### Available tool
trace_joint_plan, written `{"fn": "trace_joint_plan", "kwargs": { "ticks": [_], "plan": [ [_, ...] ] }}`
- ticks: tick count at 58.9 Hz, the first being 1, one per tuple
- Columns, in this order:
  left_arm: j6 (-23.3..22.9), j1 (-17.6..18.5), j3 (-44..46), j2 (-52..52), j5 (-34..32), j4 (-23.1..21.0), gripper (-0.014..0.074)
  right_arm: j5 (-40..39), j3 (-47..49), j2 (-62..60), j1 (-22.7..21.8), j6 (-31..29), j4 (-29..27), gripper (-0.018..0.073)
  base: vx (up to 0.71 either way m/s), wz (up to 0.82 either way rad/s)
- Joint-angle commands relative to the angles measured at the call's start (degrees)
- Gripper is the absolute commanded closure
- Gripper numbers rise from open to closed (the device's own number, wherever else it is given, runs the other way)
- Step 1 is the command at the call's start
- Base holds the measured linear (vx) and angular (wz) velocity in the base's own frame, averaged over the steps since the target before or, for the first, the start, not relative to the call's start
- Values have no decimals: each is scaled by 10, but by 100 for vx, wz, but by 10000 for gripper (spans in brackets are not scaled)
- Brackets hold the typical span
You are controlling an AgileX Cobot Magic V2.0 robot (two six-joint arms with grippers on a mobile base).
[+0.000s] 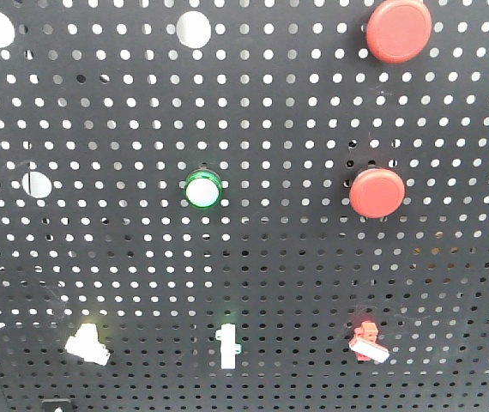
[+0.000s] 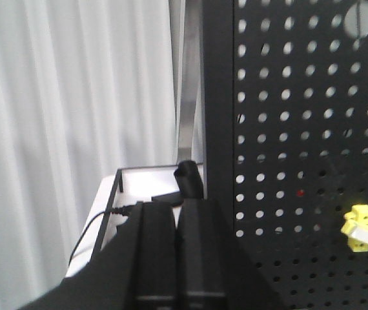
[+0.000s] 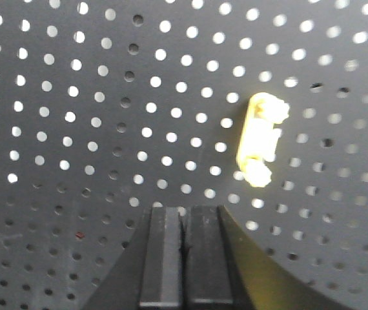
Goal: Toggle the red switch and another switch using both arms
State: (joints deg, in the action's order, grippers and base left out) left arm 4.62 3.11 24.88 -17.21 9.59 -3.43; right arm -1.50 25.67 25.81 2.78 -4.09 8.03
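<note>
"Where are the switches?"
"The red switch [image 1: 367, 340] sits near the pegboard's [image 1: 313, 257] lower right corner, another switch [image 1: 87, 343] near its lower left."
"Your claws?"
"My left gripper [image 2: 176, 216] and right gripper [image 3: 183, 219] are pinched narrow and empty, I'd say to nudge levers."

left gripper [image 2: 175, 212]: matte black, jaws pressed flat together, nothing held between them | right gripper [image 3: 184, 214]: dark, jaws pressed flat together, nothing held

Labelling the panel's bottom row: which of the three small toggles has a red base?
The rightmost small toggle, red base with white lever, below the round red button. The middle toggle and left toggle are white.
</note>
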Motion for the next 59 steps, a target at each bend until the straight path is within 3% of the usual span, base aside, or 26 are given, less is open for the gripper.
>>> {"fn": "trace_joint_plan", "kwargs": {
  "ticks": [1, 13, 40, 48, 59],
  "plan": [
    [-1, 9, 16, -29, -65, -24, 594, -53, 18, 9, -3, 13, -23, 566, 0, 0],
    [14, 64, 17, -96, -83, -73, 594, -34, 18, 11, -3, 26, -39, 566, 0, 0],
    [14, 224, 104, -283, -144, -60, 594, -30, 18, 11, -3, 26, -54, 566, 0, 0],
    [14, 246, 130, -333, -148, -49, 594, -30, 18, 11, -3, 26, -55, 566, 0, 0],
    [10, 251, 142, -366, -152, -53, 594, -30, 18, 11, -3, 26, -55, 566, 0, 0]
  ]
}}
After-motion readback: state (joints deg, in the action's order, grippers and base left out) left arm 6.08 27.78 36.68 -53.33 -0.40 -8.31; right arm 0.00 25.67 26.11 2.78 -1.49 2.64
